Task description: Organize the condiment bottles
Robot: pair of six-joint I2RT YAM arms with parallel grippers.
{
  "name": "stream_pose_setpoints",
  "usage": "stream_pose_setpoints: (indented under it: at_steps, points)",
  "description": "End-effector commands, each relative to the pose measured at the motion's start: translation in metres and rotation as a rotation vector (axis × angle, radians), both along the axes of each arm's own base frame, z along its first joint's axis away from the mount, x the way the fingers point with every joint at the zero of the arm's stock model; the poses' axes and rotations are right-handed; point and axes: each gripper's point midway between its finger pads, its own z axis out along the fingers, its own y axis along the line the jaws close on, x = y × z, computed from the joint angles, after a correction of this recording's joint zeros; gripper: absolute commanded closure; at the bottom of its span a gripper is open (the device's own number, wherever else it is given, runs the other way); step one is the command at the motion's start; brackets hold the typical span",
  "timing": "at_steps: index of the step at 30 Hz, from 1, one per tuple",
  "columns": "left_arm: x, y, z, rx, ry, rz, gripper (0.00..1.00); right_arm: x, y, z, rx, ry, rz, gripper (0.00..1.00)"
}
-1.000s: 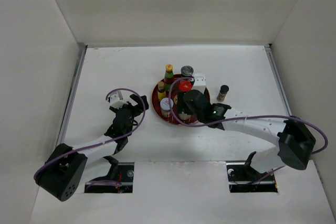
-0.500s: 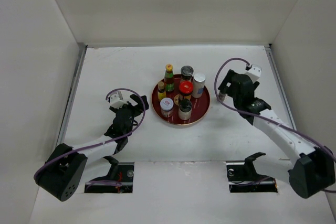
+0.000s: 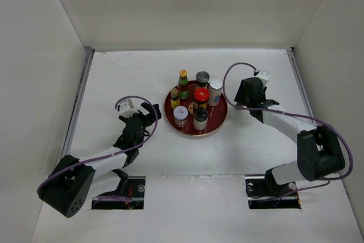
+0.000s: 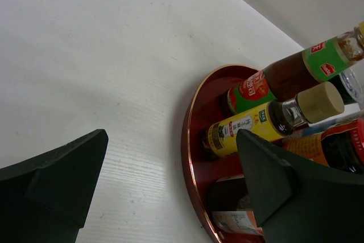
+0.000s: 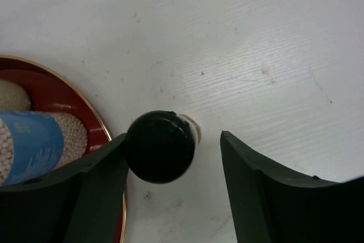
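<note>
Even, diffuse light from overhead left the white desk [image 3: 114,72] bright, with only soft shadows. In both wrist views the jaws were dark and slightly blurred, and the black cap [image 5: 160,147] between the right jaws showed little detail.

Brown sauce bottle [image 4: 290,75], left wrist view: green neck label bearing a small red-and-white brand mark, characters too small to read; red-and-green label lower on the same bottle [image 4: 250,92]: white characters on the red band, not legible; yellow-labelled bottle [image 4: 242,130], beige cap: dark East Asian characters along the label, blurred, unreadable; blue-labelled jar [image 5: 25,140], right wrist view: faint print only, unreadable; top view: all labels too small to make out; no word, brand or number legible anywhere.
</note>
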Motion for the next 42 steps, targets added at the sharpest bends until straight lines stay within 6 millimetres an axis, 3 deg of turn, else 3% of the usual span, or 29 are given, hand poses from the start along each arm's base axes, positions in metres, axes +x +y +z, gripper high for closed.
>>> stream_pose_setpoints:
  at_steps: [1,6,9,12,15,20,25,28,33,36,40,42]
  points:
    - [0.003,-0.003,0.009,-0.028,-0.033,-0.008,0.0,0.034,0.005,0.033,0.023,-0.137,0.014,0.36]
    - [0.003,-0.002,0.009,-0.029,-0.034,-0.003,0.0,0.038,0.006,0.035,0.018,-0.14,0.02,0.58]
    - [0.004,-0.002,0.008,-0.029,-0.032,-0.003,0.0,0.027,0.006,0.056,0.008,-0.192,0.005,0.6]
    - [0.004,-0.002,0.008,-0.027,-0.029,-0.001,0.0,0.008,0.027,0.077,0.015,-0.228,0.054,0.6]
    - [0.005,-0.002,0.006,-0.024,-0.021,0.002,0.0,-0.007,0.064,0.079,0.052,-0.222,0.14,0.59]
    - [0.005,0.0,0.004,-0.018,-0.014,0.011,0.0,-0.015,0.113,0.064,0.079,-0.183,0.235,0.57]
    - [0.005,0.001,0.005,-0.015,-0.011,0.017,0.0,-0.018,0.141,0.043,0.059,-0.132,0.283,0.57]
    - [0.006,0.001,0.003,-0.01,-0.003,0.017,0.0,-0.021,0.145,0.033,0.034,-0.108,0.288,0.56]
    - [0.007,0.001,0.002,-0.006,0.006,0.02,0.0,-0.027,0.144,0.03,0.012,-0.104,0.283,0.39]
    - [0.006,0.002,0.004,-0.009,0.0,0.02,0.0,-0.032,0.139,0.039,0.02,-0.119,0.281,0.23]
    - [0.005,0.002,0.007,-0.014,-0.009,0.022,0.0,-0.043,0.123,0.062,0.046,-0.158,0.265,0.17]
    - [0.006,0.003,0.006,-0.012,-0.007,0.026,0.0,-0.044,0.099,0.073,0.064,-0.197,0.213,0.15]
